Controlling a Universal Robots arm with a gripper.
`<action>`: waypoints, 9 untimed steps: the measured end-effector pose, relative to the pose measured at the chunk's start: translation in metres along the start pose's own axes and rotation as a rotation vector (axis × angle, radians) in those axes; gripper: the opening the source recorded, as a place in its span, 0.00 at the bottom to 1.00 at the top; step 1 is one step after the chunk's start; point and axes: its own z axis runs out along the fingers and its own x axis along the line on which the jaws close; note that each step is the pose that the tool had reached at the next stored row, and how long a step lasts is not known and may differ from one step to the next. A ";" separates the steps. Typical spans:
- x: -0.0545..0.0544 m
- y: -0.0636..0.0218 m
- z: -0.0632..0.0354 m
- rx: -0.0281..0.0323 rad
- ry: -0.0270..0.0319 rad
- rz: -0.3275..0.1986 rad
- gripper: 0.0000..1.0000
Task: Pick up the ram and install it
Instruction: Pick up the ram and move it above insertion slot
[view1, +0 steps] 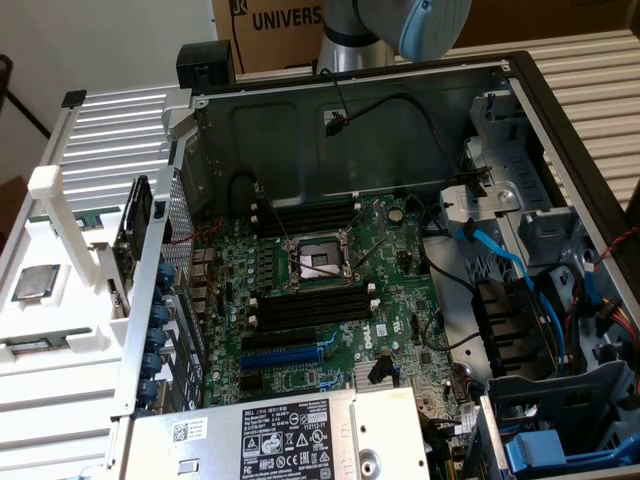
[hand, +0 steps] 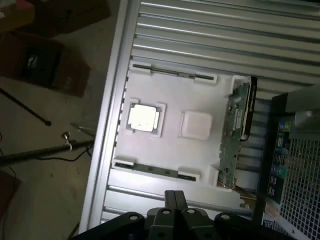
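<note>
Asker: Two questions. How do your jaws stand, and where is the ram?

Arm: My gripper (hand: 174, 196) has its jaws pressed together with nothing between them. I hang above the white tray (hand: 200, 160), apart from it. The ram (hand: 155, 169) stands on edge in a holder along one side of that tray, untouched.

Asker: Take me across the exterior view, left to right.

Arm: At the left, the tray rests on a ribbed surface (view1: 120, 130). A square silver chip (view1: 33, 282) lies in the tray. From my wrist, that chip sits between the ram and a second strip (hand: 170, 73) on the tray's opposite side, with a blank white pad (hand: 196, 124) just beside the chip. Next comes a green card (hand: 235, 130), upright at the tray's edge nearest the computer case (view1: 290, 130). The case lies open. On its green board (view1: 400, 260), black slots (view1: 305, 305) with white end clips run on both sides of a square socket (view1: 318, 262). Further right, blue cables (view1: 500, 255) run among grey bays. My arm (view1: 400, 25) shows above the case's far wall.
</note>
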 end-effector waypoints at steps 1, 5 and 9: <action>0.000 0.0000 0.0011 0.0005 0.0003 -0.018 0.10; 0.000 -0.0002 0.0074 0.0038 0.0036 -0.126 0.10; -0.001 -0.0004 0.0135 0.0055 0.0060 -0.218 0.10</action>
